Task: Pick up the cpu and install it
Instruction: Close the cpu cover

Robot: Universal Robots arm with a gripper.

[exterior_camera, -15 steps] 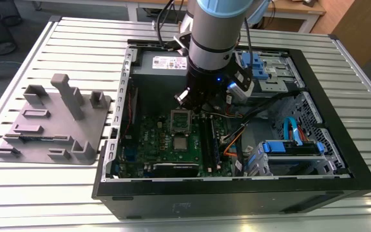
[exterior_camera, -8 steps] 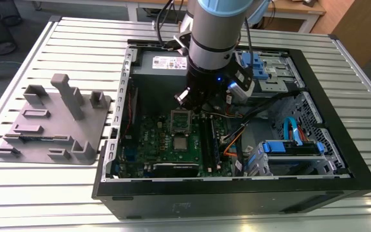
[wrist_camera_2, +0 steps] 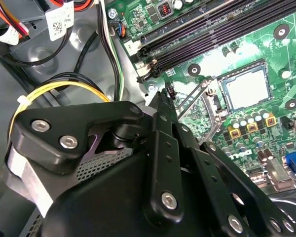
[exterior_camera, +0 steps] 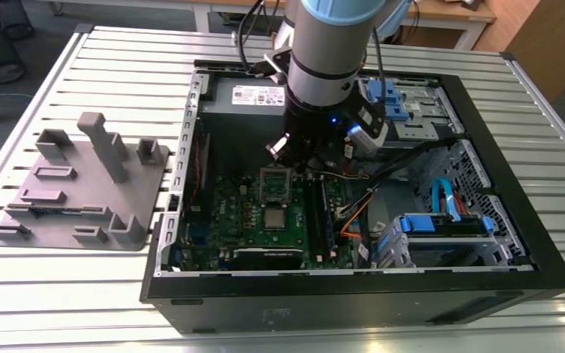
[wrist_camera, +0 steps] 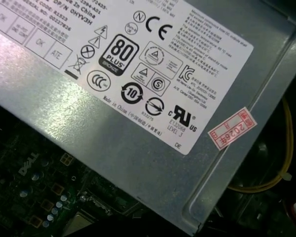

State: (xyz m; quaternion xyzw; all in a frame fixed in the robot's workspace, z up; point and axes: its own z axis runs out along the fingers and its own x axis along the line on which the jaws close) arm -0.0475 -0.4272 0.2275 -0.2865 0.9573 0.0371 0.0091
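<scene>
Remote station, one moment. The cpu (exterior_camera: 276, 218) lies flat, silvery top up, seated in its socket on the green motherboard (exterior_camera: 251, 234), apart from the gripper (exterior_camera: 297, 163) and not held by it. In the exterior view I see a dark hinged frame (exterior_camera: 276, 179) standing between the two, with the gripper hanging just over that frame's far side. In the second wrist view the cpu (wrist_camera_2: 246, 89) shows as a pale square inside its metal-rimmed socket, beyond the black linkage of the gripper, with an opened metal bracket (wrist_camera_2: 200, 101) lying beside it on the side nearer the tool. The gripper is clenched shut, and I see nothing gripped in it. The arm (exterior_camera: 334, 51) comes down nearly upright, leaning a little, into the open computer case (exterior_camera: 361, 294), its wrist low inside the case between the power supply (exterior_camera: 248, 95) and the blue drive brackets (exterior_camera: 385, 95). In the first wrist view the grey labelled face of the power supply (wrist_camera: 138, 148) lies close ahead, with a yellow cable (wrist_camera: 285, 163) at its side. The grey tray with upright posts (exterior_camera: 67, 187) rests on the slatted table (exterior_camera: 67, 294) outside the case, at the exterior view's left, well apart from the arm.
</scene>
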